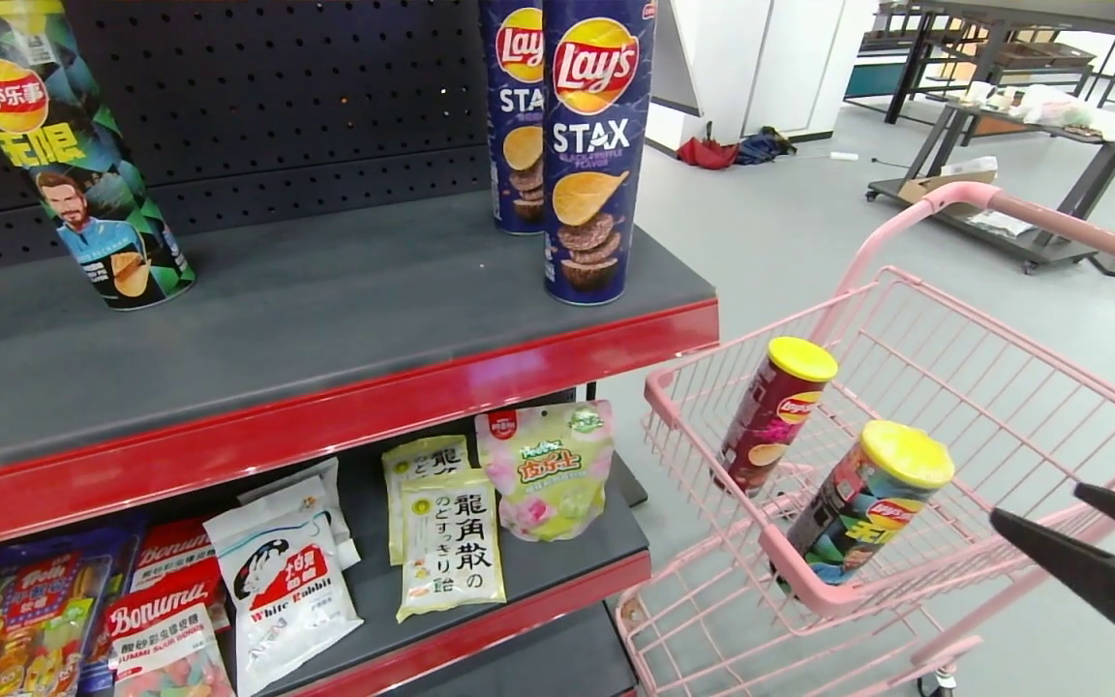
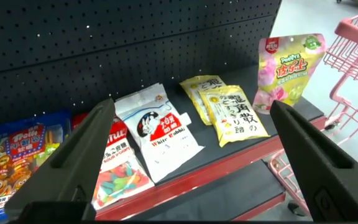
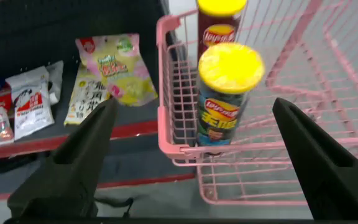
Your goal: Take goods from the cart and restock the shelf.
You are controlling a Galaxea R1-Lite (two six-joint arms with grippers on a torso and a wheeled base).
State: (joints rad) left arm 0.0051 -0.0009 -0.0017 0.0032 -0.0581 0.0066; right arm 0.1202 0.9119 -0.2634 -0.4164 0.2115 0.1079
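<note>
A pink cart [image 1: 814,592] stands right of the shelf [image 1: 325,319]. Inside it lean two chip cans with yellow lids: a dark red one [image 1: 770,416] and a black-green one [image 1: 862,508]. My right gripper [image 1: 1036,503] hangs open just right of the cart's near corner, holding nothing. In the right wrist view the open right gripper [image 3: 191,106] frames the black-green can [image 3: 225,102], with the red can [image 3: 219,34] behind it, both apart from the fingers. My left gripper [image 2: 192,104] is open and empty, facing the lower shelf's snack bags [image 2: 157,134].
The upper shelf carries two tall blue chip cans [image 1: 591,155] at its right end and a black-green can [image 1: 74,165] at the left, with bare board between. Bags [image 1: 543,469] line the lower shelf. Metal racks [image 1: 1003,126] stand across the grey floor.
</note>
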